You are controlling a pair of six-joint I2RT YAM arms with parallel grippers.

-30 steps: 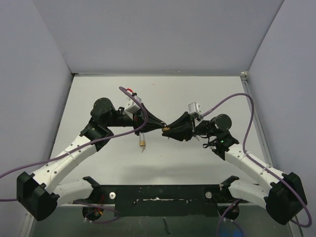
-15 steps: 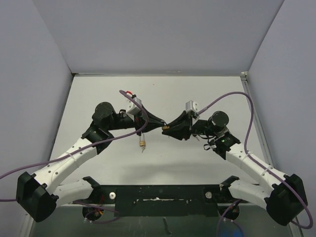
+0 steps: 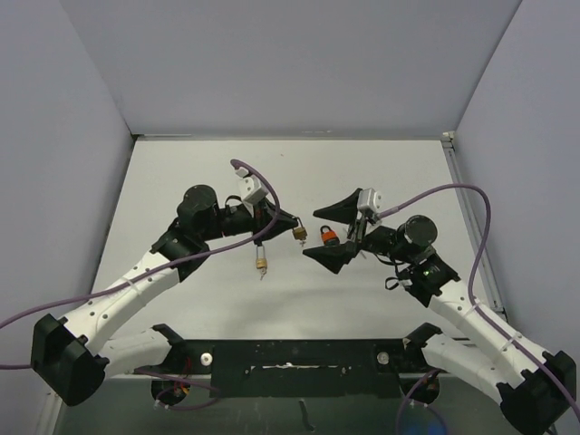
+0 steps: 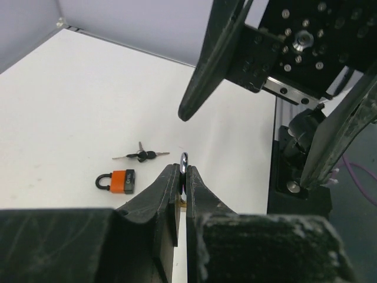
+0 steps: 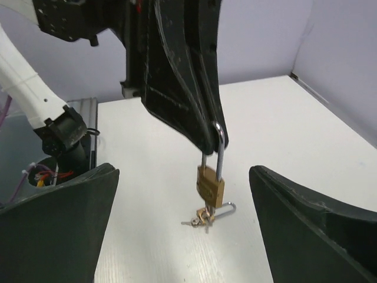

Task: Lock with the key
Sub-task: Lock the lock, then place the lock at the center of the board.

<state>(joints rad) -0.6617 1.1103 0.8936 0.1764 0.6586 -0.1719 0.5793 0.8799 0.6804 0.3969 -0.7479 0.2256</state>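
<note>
A brass padlock (image 3: 297, 233) (image 5: 210, 184) hangs by its silver shackle (image 4: 184, 165) (image 5: 220, 150) from my left gripper (image 3: 292, 224) (image 4: 184, 170), which is shut on the shackle. My right gripper (image 3: 309, 234) (image 5: 182, 172) stands wide open just right of the lock, one finger on each side of it and touching nothing. A small key sits in the bottom of the hanging lock. A second small brass lock with keys (image 3: 261, 264) (image 5: 207, 216) lies on the table below it.
An orange padlock (image 3: 328, 237) (image 4: 118, 180) lies on the white table (image 3: 181, 181) under the right fingers, with black-headed keys (image 4: 141, 155) beside it. Grey walls stand left, right and behind. A black rail (image 3: 299, 353) spans the near edge.
My right gripper has opened wide, one finger on each side of the brass padlock. My left gripper still holds the lock by its shackle, a little further back.
</note>
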